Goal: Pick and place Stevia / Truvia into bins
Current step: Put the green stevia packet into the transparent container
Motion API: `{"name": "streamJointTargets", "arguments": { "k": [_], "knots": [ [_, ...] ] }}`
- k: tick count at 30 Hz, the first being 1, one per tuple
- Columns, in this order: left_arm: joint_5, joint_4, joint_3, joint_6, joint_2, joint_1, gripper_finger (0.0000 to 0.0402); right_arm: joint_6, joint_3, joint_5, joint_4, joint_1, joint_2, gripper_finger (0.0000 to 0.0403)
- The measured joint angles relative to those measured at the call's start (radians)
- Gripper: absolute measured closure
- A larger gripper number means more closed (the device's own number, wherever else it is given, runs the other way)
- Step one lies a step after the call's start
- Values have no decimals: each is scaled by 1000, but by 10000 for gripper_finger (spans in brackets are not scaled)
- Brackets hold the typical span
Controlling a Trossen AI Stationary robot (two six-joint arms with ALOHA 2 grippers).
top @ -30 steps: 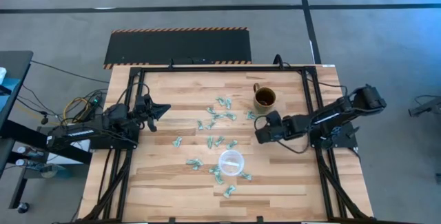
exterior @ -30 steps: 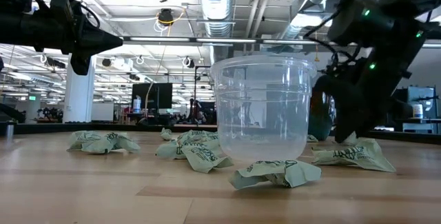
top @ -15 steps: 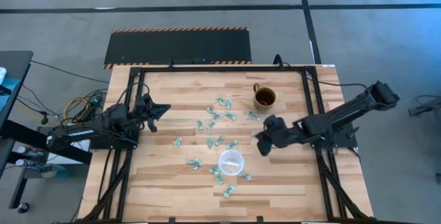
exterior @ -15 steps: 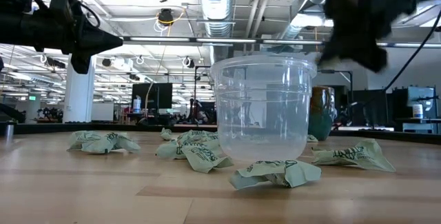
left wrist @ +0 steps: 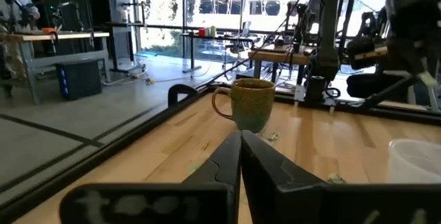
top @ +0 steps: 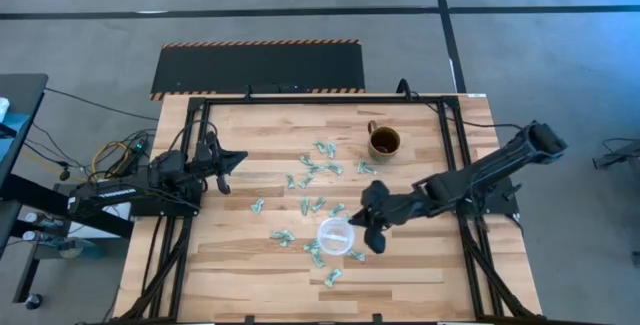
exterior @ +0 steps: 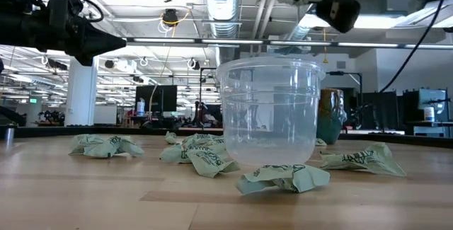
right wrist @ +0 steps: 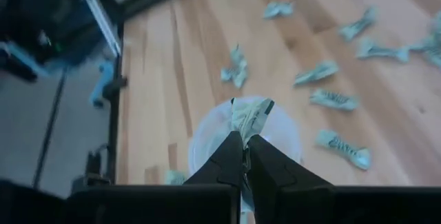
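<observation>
Above one cup (top: 336, 235), right fingers (right wrist: 231, 156) pinching one sachet (right wrist: 251, 113)

light: bright, even, overhead | shadows: faint | blur: wrist views soft | glare: windows, left wrist view

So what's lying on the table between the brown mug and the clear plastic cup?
From above, a few sachets lie scattered on bare wood between the mug and the cup. The right gripper hangs above the cup.
</observation>
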Motion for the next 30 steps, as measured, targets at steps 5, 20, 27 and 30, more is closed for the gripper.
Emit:
{"name": "streamJointTargets", "arguments": {
  "k": [5, 20, 27, 30],
  "knots": [
    [0, 0, 0, 0, 0, 0, 401, -50, 54, -76, 2, 0, 117, 386],
    [0, 1, 0, -1, 0, 0, 401, -52, 102, -106, -6, -10, 210, 322],
    [0, 1, 0, -1, 0, 0, 401, 12, 102, 25, -147, -42, 138, 310],
    [0, 1, 0, -1, 0, 0, 401, 59, 102, 153, -250, -43, 97, 311]
  ]
}}
